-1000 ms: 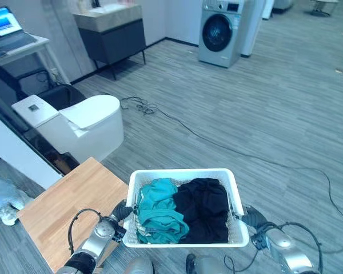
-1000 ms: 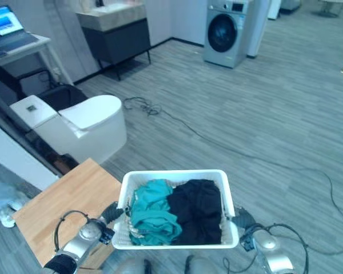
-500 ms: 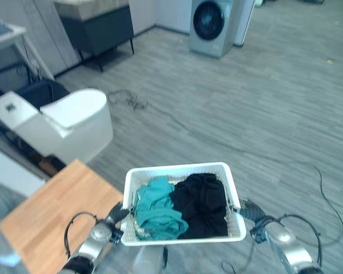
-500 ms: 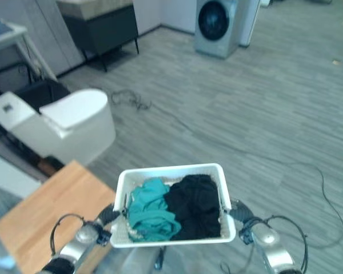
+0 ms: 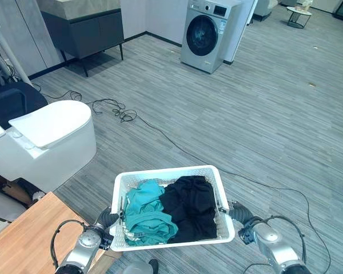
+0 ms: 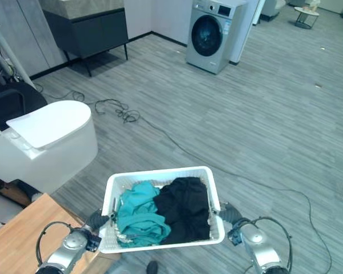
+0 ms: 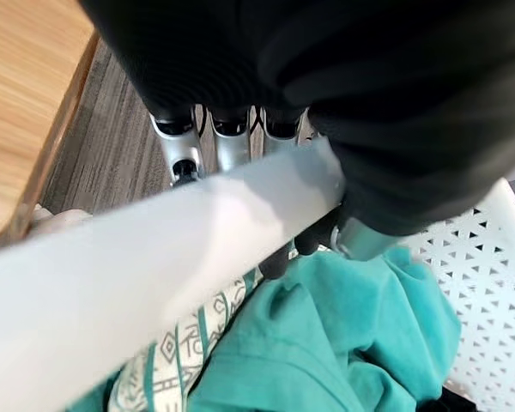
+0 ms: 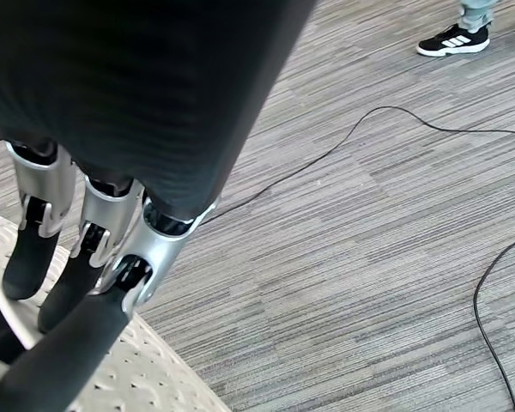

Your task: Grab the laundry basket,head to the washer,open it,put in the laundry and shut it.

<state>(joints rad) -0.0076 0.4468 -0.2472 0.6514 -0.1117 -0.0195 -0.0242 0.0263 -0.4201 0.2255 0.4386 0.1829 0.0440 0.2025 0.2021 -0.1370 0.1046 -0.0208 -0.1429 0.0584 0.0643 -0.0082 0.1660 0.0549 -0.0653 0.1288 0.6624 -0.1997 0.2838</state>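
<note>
Progress first: you have the white perforated plastic laundry basket (image 5: 170, 176) lifted and carried in front of you, clear of the light wooden tabletop (image 5: 23, 240) at your lower left, so the grab looks done. Your left hand (image 5: 107, 218) is curled round the basket's left rim; the left wrist view shows its fingers (image 7: 231, 142) under the rim and the thumb hooked over the inside. Your right hand (image 5: 240, 213) clasps the right rim, with the fingers (image 8: 43, 232) wrapped down over the edge in its own wrist view. Inside the basket lie a crumpled teal garment (image 5: 146, 211) on the left and a bunched black garment (image 5: 191, 206) on the right, side by side and touching.

What remains is most of the job. The silver-grey front-loading washer (image 5: 204, 34) stands well apart across the grey plank floor (image 5: 263, 120), its round dark door closed. A white toilet (image 5: 48, 137) sits to your left, and a black cable (image 5: 177, 145) trails across the floor between you and the washer, so mind your footing there. You have yet to walk over, open the door, load both garments and close it.
</note>
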